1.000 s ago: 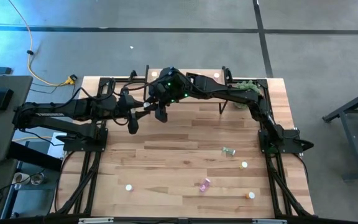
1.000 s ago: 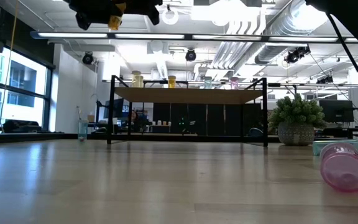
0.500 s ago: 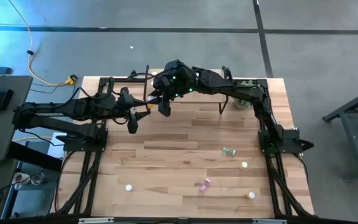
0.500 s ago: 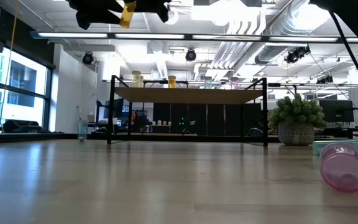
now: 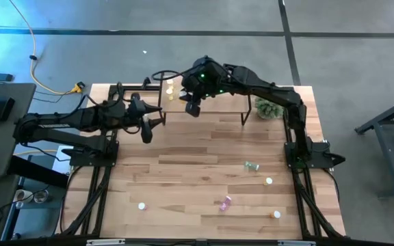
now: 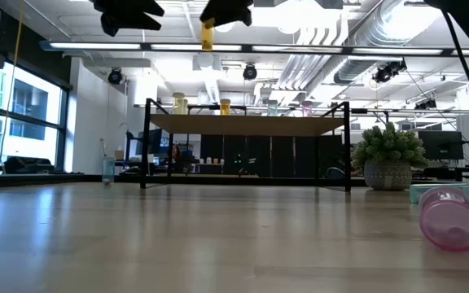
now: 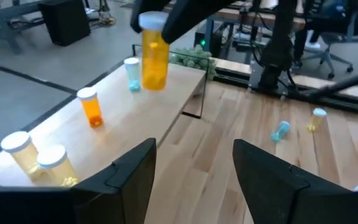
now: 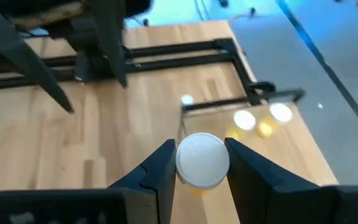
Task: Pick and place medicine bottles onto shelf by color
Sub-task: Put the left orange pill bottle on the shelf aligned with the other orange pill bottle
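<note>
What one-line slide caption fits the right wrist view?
Right tool grips a white-capped yellow bottle above the wooden table, with the shelf just beyond.

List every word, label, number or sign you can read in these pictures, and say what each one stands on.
None can be read.
The yellow bottle held in the right gripper shows no label, nor do the bottles standing on the shelf.
The open left gripper bears no marking.
</note>
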